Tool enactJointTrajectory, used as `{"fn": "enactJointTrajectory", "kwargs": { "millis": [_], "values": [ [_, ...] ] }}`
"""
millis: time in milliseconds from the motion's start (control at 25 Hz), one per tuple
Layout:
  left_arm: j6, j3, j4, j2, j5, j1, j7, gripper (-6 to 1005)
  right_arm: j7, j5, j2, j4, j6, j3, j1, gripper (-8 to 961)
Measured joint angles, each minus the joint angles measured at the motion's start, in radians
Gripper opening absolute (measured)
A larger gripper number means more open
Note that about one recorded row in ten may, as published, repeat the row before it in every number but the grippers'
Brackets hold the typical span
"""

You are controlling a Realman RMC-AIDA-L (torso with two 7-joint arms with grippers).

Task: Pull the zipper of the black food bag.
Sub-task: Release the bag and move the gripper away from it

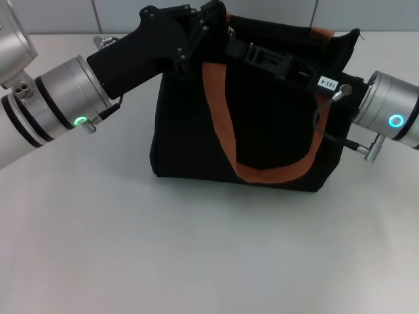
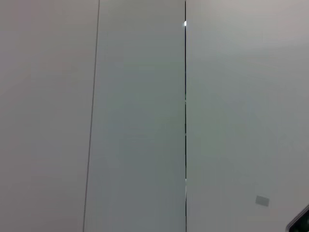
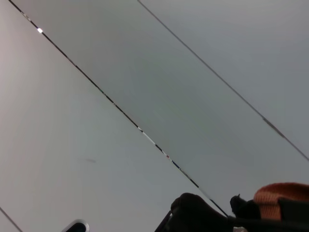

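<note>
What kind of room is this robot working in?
Probably a lab or test room: a plain white table, bare pale wall panels behind, and only a black food bag set out between the two arms.

Both arms are brushed-silver cylinders with black bands and glowing ring lights, green on the left and blue on the right; the matte black left tool (image 1: 208,25) shows screws, the right one (image 1: 230,34) a white label.

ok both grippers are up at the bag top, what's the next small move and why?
Probably a short pull along the zip line, if the zipper is actually pinched. In the head view the left gripper is at the top edge of the black food bag near its left corner, and the right gripper reaches in along the top from the right. The pull tab is hidden, so keep it small.
</note>
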Motion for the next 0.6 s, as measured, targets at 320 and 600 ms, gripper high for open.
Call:
{"fn": "enactJointTrajectory", "kwargs": {
  "millis": [320, 600],
  "values": [
    [-0.002, -0.003, -0.004, 0.0, 0.001, -0.001, 0.0, 29, 0.018, 0.001, 0.0, 0.0, 0.009, -0.009, 0.006, 360],
    [-0.005, -0.003, -0.004, 0.0, 0.001, -0.001, 0.0, 29, 0.018, 0.002, 0.001, -0.002, -0.022, -0.002, 0.0, 359]
  ]
}}
